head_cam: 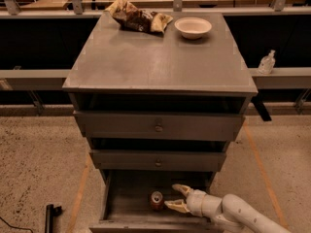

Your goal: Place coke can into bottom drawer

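Note:
The coke can (156,200) stands upright on the grey floor of the open bottom drawer (127,208), near its middle. My gripper (176,197) is inside the drawer just right of the can. Its two pale fingers (181,189) are spread open and point left toward the can, apart from it. The white arm reaches in from the lower right.
The grey cabinet top (160,57) carries a brown-and-yellow snack bag (138,18) and a white bowl (193,27) at the back. Two shallower drawers with round knobs (158,128) sit above the open one. A small clear bottle (267,62) stands on the right ledge.

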Motion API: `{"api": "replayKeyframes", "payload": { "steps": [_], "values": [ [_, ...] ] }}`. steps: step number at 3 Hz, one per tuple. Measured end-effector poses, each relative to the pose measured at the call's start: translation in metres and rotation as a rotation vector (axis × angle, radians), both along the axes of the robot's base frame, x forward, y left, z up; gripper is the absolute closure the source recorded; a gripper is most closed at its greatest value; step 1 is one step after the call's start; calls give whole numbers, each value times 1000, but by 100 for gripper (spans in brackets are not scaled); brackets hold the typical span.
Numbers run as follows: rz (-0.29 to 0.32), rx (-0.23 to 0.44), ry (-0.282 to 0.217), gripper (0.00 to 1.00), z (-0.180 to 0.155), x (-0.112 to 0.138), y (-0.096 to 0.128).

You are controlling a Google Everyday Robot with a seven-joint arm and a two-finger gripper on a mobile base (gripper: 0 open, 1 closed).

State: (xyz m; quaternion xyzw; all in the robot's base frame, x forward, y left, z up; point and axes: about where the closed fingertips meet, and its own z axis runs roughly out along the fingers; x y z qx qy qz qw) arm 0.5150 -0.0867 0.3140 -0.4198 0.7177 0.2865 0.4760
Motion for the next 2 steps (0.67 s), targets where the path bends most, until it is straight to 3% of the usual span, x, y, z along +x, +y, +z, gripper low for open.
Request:
{"api": "replayKeyframes", "payload": {
  "steps": [1, 2],
  "values": [
    [-24, -6, -42, 70, 64, -14, -7],
    [-13, -9, -51, 71, 75, -20, -4]
  ]
}}
